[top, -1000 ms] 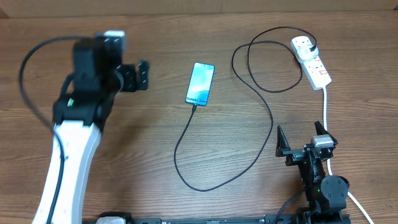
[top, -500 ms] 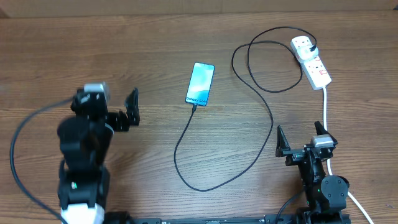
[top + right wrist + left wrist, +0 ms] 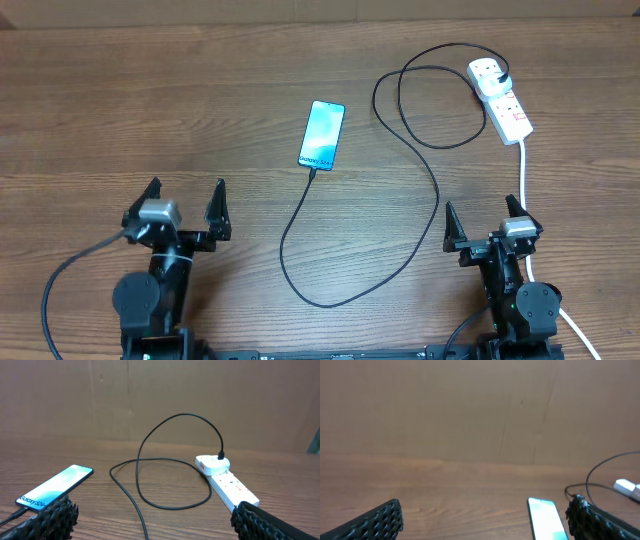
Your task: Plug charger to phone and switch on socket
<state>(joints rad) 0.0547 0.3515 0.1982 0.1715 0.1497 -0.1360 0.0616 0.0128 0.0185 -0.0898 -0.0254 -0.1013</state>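
Observation:
The phone (image 3: pixel 322 134) lies screen up at the table's middle, its cyan screen lit; it also shows in the left wrist view (image 3: pixel 546 518) and the right wrist view (image 3: pixel 55 487). The black charger cable (image 3: pixel 420 160) runs from the phone's near short edge in loops to a white plug seated in the far outlet of the white socket strip (image 3: pixel 503 98), also seen in the right wrist view (image 3: pixel 227 481). My left gripper (image 3: pixel 187 202) is open and empty at the front left. My right gripper (image 3: pixel 485 222) is open and empty at the front right.
The socket's white cord (image 3: pixel 524 175) runs down past my right gripper to the front edge. A brown cardboard wall (image 3: pixel 160 395) stands behind the wooden table (image 3: pixel 150 120).
My left arm has drawn back from the far left near the phone's level to the front left, with its gripper open. The right arm, phone and cable have not moved.

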